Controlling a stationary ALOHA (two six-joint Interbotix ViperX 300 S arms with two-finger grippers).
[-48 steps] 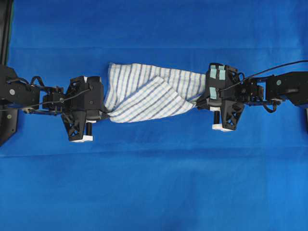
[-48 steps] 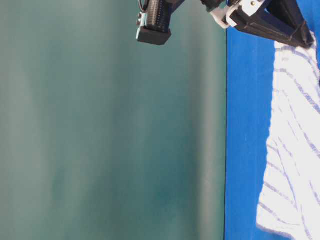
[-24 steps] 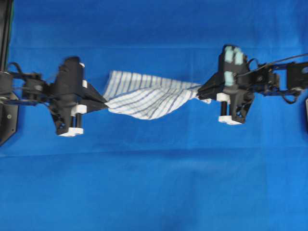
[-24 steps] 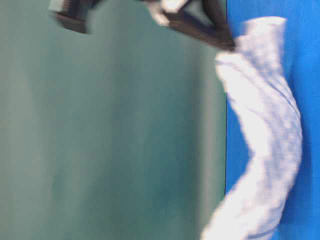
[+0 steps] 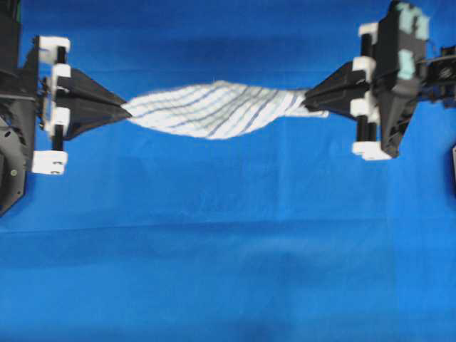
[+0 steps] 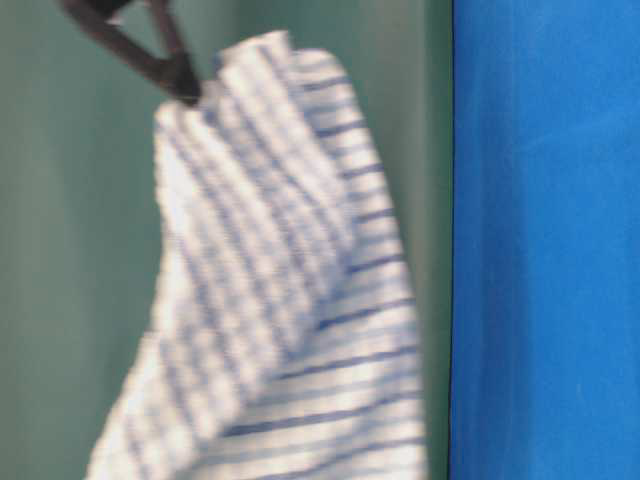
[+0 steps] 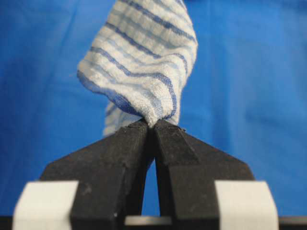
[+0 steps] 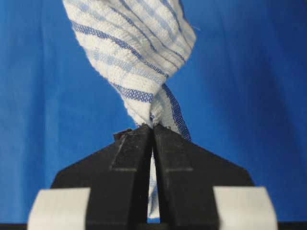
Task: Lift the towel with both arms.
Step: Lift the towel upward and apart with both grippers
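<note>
Blue table cover (image 5: 228,271): bare backdrop; no container in view.
Towel (image 5: 214,110): striped, slung mid-air between claws, spanning 9 to 3 o'clock overhead, sagging at middle; opposed end grips keep it clear of cover.
Left gripper (image 7: 153,125): clamped on towel corner.
Right gripper (image 8: 152,128): pinching opposite twisted end.
</note>
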